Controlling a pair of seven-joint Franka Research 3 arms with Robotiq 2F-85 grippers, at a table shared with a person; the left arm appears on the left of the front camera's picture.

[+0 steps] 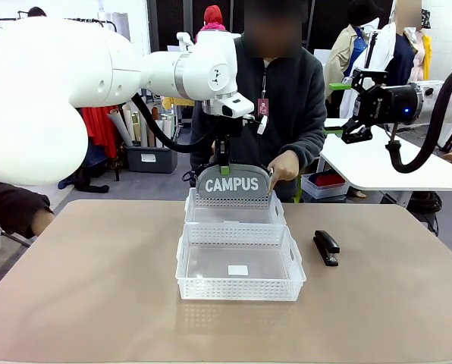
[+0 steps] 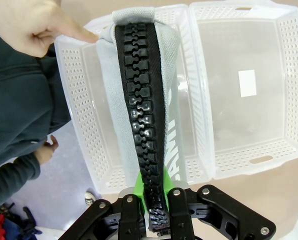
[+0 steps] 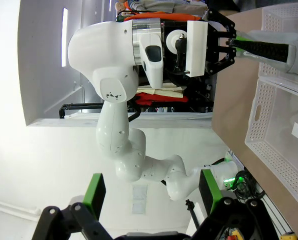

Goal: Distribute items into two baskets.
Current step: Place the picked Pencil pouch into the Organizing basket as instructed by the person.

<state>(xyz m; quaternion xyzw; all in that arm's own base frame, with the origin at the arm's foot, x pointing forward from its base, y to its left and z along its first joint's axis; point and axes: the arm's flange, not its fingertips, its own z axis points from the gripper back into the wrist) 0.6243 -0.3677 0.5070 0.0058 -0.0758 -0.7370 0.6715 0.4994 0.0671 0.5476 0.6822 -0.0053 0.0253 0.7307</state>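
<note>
Neither item is in yet: the left gripper [image 1: 224, 168], clamped on the zip edge of the pouch [image 1: 232, 184], holds it over the far basket [image 1: 211, 214], the stapler [image 1: 326, 248] lies beside the near basket [image 1: 240, 287], and the right gripper [image 1: 346, 110] gapes empty.

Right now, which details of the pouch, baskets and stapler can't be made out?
Grey fabric CAMPUS zip pouch: front view, bottom edge lost against the walls of the far translucent white lattice basket.
Pouch lettering: left wrist view, seen edge-on beside the black zip, unreadable.
Small black stapler: front view, too small for detail.
</note>
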